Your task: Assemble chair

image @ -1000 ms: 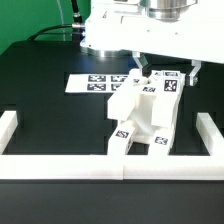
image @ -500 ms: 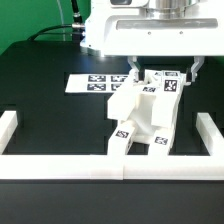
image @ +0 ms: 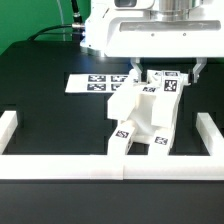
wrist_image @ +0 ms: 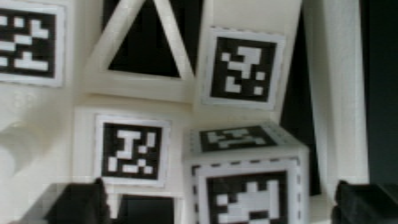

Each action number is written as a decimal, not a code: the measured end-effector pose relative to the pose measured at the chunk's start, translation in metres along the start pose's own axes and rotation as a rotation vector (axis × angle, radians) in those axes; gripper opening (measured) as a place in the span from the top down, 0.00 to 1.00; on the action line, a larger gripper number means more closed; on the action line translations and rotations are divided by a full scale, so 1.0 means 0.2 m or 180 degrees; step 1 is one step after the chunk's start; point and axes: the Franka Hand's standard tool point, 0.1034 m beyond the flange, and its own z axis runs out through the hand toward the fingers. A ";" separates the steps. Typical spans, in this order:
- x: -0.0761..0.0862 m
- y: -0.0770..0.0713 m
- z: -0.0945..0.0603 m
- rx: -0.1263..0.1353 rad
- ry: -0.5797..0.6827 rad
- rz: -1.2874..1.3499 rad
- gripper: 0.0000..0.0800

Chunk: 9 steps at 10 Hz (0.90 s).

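The partly joined white chair [image: 145, 115] stands near the front rail, with tagged feet at the front and a tagged top block [image: 168, 85] at the back. My gripper [image: 165, 73] hangs over that back part, one dark finger [image: 134, 72] on each side. In the wrist view the gripper [wrist_image: 217, 205] straddles a tagged white block [wrist_image: 246, 185]. Its fingertips [wrist_image: 80, 205] stand apart from the block with dark gaps showing, so it is open and grips nothing.
The marker board [image: 95, 83] lies flat behind the chair toward the exterior view's left. White border rails run along the front [image: 110, 166], the left [image: 8, 125] and the right [image: 212, 132] of the black table.
The arm has kept its height over the chair's back part, and the fingers have stayed wide open. The chair has not moved.
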 end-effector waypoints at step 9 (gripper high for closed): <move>0.00 0.00 0.00 0.0005 -0.0005 0.1212 0.64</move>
